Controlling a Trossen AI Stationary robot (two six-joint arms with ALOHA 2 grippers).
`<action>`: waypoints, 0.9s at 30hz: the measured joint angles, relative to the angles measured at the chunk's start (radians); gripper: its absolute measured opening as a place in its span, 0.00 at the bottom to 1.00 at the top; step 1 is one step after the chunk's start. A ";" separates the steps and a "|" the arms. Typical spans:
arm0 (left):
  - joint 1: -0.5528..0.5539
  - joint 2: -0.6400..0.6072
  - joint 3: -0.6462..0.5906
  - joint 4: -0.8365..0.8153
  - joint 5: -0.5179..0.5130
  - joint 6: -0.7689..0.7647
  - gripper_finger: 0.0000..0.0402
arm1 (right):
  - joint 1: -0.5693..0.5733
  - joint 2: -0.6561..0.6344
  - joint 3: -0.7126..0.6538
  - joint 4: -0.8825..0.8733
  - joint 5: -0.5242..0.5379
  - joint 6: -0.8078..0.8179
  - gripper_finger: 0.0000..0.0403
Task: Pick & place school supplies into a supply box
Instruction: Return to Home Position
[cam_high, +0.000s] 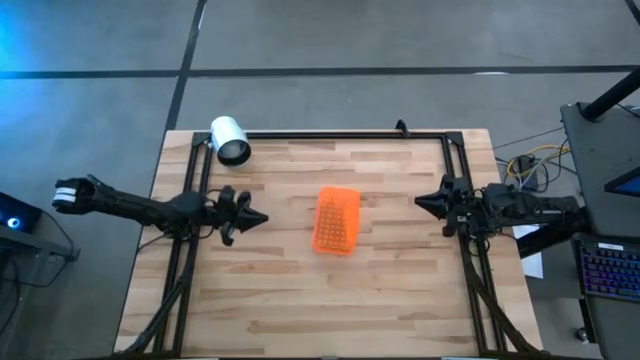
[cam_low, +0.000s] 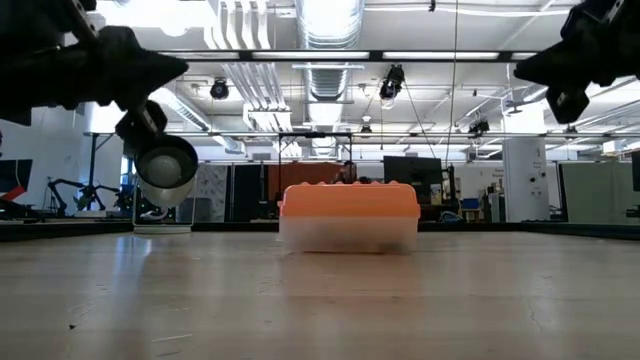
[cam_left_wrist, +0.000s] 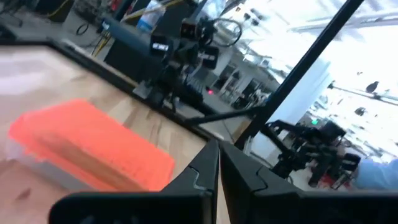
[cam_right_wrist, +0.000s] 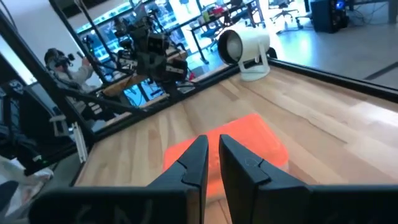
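The left gripper (cam_high: 262, 217) hangs over the left part of the table (cam_high: 300, 300), its tip aimed at the supply box (cam_high: 337, 220) and well apart from it. Its two fingers are pressed together on nothing, with only a thin seam between them in the left wrist view (cam_left_wrist: 219, 150). In the low view this arm is a dark mass cut off by the top left corner. That view does show it raised clear of the wood, which cannot be told from above.

Behind it, at the far left corner, lies the white cylinder (cam_high: 230, 140).

The supply box lies flat near the table's middle, between the two grippers and touched by neither. From above only its orange lid (cam_low: 348, 200) shows. Level with the table, the clear wall under the lid is a pale haze, so its contents cannot be made out.

The right gripper (cam_high: 420, 202) points back at the box from the right side, also well apart and raised. Its fingers are drawn in with a narrow slit between them and grip nothing (cam_right_wrist: 213, 143). Only this wrist view catches a person (cam_right_wrist: 65, 67) beyond the table.
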 joint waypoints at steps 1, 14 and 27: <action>0.000 -0.003 0.001 -0.016 0.000 -0.001 0.00 | 0.000 -0.008 -0.009 0.000 0.001 0.000 0.08; 0.002 -0.287 -0.003 -0.436 -0.002 -0.001 0.00 | -0.001 -0.022 -0.142 0.000 -0.008 -0.003 0.08; 0.134 -0.690 -0.003 -0.720 -0.006 -0.001 0.00 | -0.034 -0.027 -0.154 0.071 -0.007 -0.002 0.08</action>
